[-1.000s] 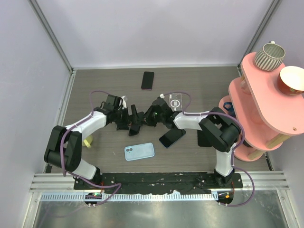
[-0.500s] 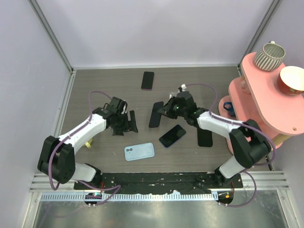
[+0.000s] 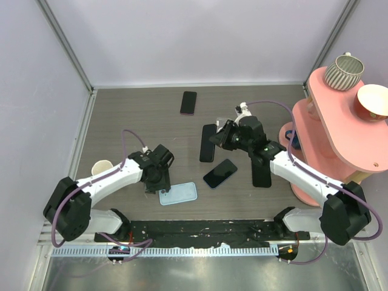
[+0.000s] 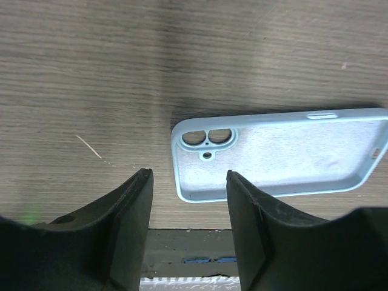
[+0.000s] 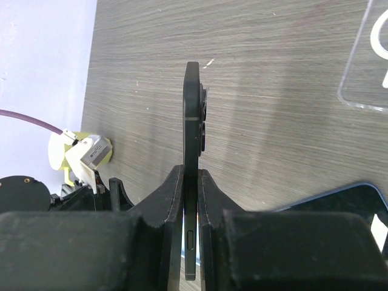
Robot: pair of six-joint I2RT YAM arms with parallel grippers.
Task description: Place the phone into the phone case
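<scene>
The phone (image 3: 208, 143), an all-black slab, hangs above the table with my right gripper (image 3: 220, 139) shut on it. In the right wrist view the phone (image 5: 192, 109) stands edge-on between the fingers of the right gripper (image 5: 192, 182), its camera bump facing right. A corner of the clear phone case (image 5: 367, 66) with a white ring mark lies on the table at the upper right; the top view hides it under the right arm. My left gripper (image 3: 154, 185) (image 4: 188, 179) is open and empty, just left of a light-blue shell (image 3: 177, 194) (image 4: 279, 151).
A black phone with a pinkish rim (image 3: 188, 102) lies at the back. A dark phone with a blue rim (image 3: 220, 173) (image 5: 339, 206) and another black phone (image 3: 261, 176) lie mid-table. A yellow mug (image 3: 102, 167) stands left. A pink shelf (image 3: 339, 133) holds a mug (image 3: 342, 71) and bowl (image 3: 371, 102).
The two grippers have parted from the table's middle. The right one carried the phone to the right; the left one drew back toward the near edge beside the light-blue shell and narrowed its jaws.
</scene>
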